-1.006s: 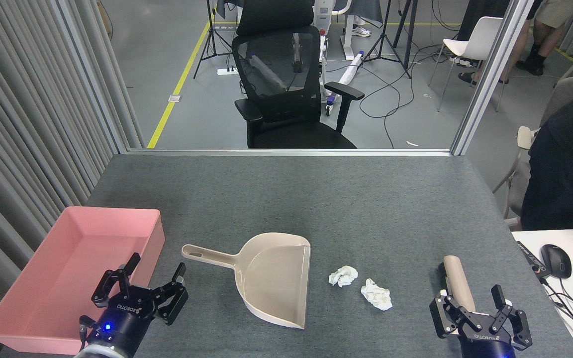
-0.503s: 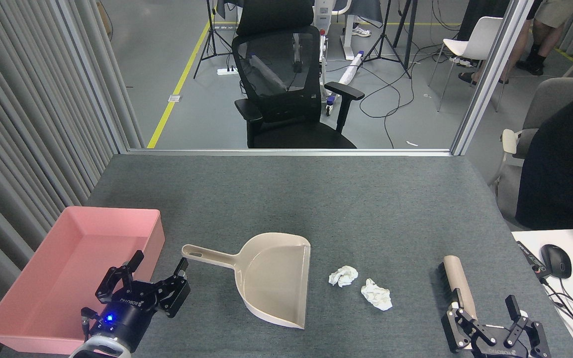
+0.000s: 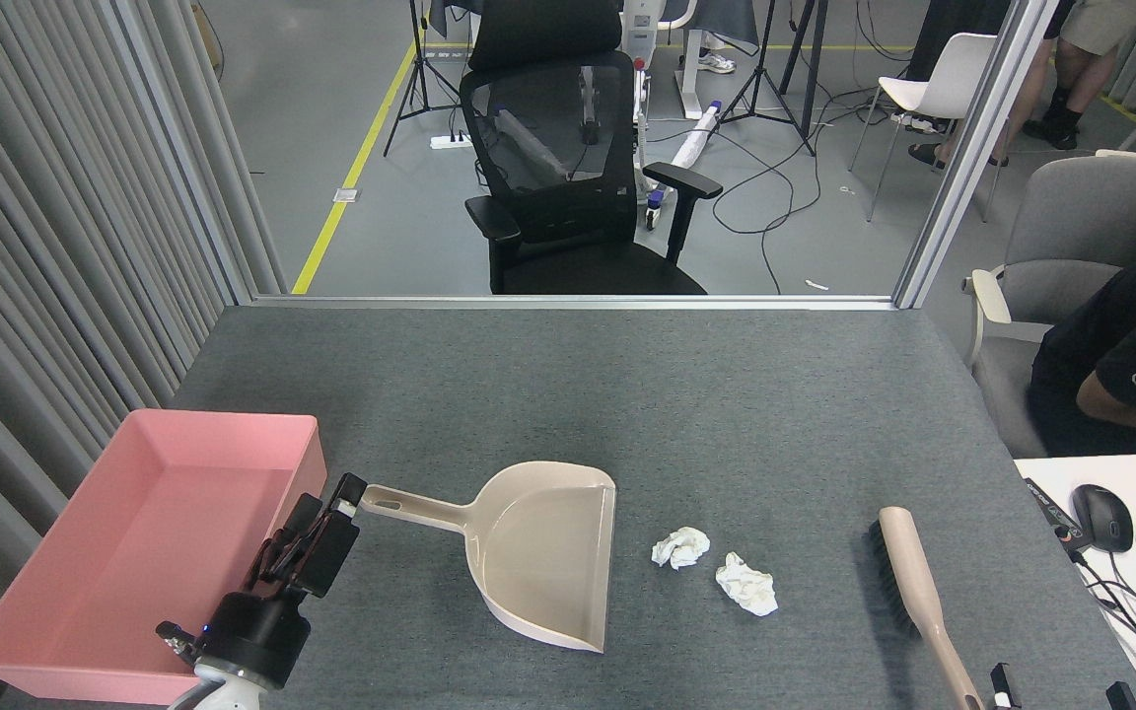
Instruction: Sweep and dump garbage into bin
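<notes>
Garbage (image 3: 718, 568): 2 wads near table's (image 3: 627, 394) front edge, unswept; bin (image 3: 149, 528) at front-left corner, empty. My left gripper (image 3: 323, 528) in the air, not yet at dustpan (image 3: 529, 552) handle tip, can't tell its opening; right gripper barely in view, brush (image 3: 918, 597) ungripped

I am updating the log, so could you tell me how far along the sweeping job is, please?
Nothing is swept: two crumpled white paper wads lie on the grey table, pink plastic tray empty. Left gripper is in the air, not yet at the beige dustpan's handle. Grasping, sweeping with the brush, and dumping remain.
</notes>
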Motion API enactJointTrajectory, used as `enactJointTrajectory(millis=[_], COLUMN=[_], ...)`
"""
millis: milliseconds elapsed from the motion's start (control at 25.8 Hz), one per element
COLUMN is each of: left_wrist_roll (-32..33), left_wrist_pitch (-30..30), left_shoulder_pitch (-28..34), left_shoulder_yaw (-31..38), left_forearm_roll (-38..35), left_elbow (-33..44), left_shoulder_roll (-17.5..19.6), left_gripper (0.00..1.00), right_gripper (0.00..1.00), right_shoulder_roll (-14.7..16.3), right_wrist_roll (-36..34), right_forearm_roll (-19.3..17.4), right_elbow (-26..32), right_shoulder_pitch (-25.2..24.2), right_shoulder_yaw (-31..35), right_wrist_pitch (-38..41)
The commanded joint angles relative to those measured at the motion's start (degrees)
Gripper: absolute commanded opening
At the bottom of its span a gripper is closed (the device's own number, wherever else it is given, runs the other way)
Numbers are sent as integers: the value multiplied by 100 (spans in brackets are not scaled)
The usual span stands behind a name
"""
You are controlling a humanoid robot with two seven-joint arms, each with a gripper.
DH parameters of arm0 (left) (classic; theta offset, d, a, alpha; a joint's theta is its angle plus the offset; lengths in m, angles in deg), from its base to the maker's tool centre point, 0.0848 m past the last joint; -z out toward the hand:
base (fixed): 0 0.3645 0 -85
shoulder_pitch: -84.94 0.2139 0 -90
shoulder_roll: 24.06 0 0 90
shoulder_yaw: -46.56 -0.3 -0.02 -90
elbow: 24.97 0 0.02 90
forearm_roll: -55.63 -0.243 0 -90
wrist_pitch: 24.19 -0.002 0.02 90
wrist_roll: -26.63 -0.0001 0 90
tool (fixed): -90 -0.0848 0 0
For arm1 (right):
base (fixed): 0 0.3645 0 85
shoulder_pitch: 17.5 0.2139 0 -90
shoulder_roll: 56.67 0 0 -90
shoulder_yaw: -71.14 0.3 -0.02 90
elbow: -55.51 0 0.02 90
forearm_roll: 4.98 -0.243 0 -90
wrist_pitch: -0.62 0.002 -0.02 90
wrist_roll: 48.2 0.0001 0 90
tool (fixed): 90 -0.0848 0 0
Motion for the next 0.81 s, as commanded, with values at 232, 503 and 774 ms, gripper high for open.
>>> enactJointTrajectory(millis=[232, 503, 774], left_wrist_roll=[698, 698, 698], left_wrist_pitch=[6, -38, -47], left_shoulder_pitch=[30, 30, 30], left_shoulder_yaw=[-4, -4, 5], left_forearm_roll=[581, 625, 617], left_elbow=[-206, -461, -505], left_shoulder_roll=[-143, -230, -222], left_gripper=[99, 99, 99], right_gripper=[98, 98, 97], right_shoulder_roll=[-33, -15, -77], right_wrist_roll=[-55, -64, -64], right_forearm_roll=[-48, -12, 23], right_elbow=[-155, -208, -568], right_shoulder_pitch=[-13, -4, 75], right_shoulder_yaw=[19, 19, -280], right_wrist_pitch=[47, 64, 38])
